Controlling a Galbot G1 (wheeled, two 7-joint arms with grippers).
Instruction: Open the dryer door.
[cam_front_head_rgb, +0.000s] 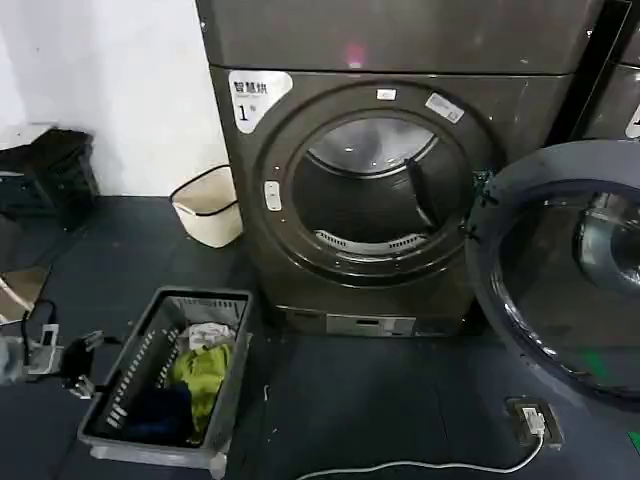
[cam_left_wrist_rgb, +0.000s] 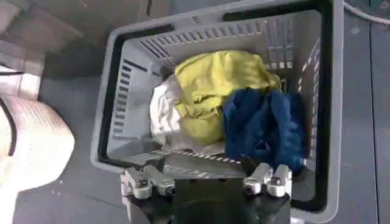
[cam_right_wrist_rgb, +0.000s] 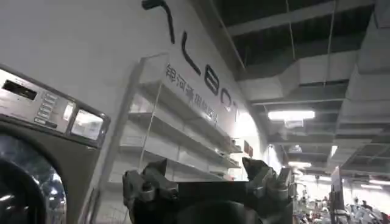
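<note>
The dryer (cam_front_head_rgb: 500, 110) is a dark grey-brown front loader with a white "1" sticker (cam_front_head_rgb: 255, 95), and its round drum opening (cam_front_head_rgb: 370, 190) is exposed. The dryer door (cam_front_head_rgb: 560, 280) stands swung wide to the right, its grey inner face and dark glass turned toward me. My left gripper (cam_left_wrist_rgb: 207, 176) hangs open over the near side wall of a grey laundry basket (cam_left_wrist_rgb: 122, 91), holding nothing; in the head view it sits low at the left (cam_front_head_rgb: 88, 365). My right gripper (cam_right_wrist_rgb: 205, 167) points up toward the ceiling, open and empty, away from the door.
The basket (cam_front_head_rgb: 235, 335) on the floor left of the dryer holds yellow (cam_left_wrist_rgb: 213, 85), blue (cam_left_wrist_rgb: 262, 128) and white clothes. A white bin (cam_front_head_rgb: 205, 215) stands by the wall. A socket block with white cable (cam_front_head_rgb: 530, 420) lies front right. Another machine (cam_front_head_rgb: 620, 100) is at the right edge.
</note>
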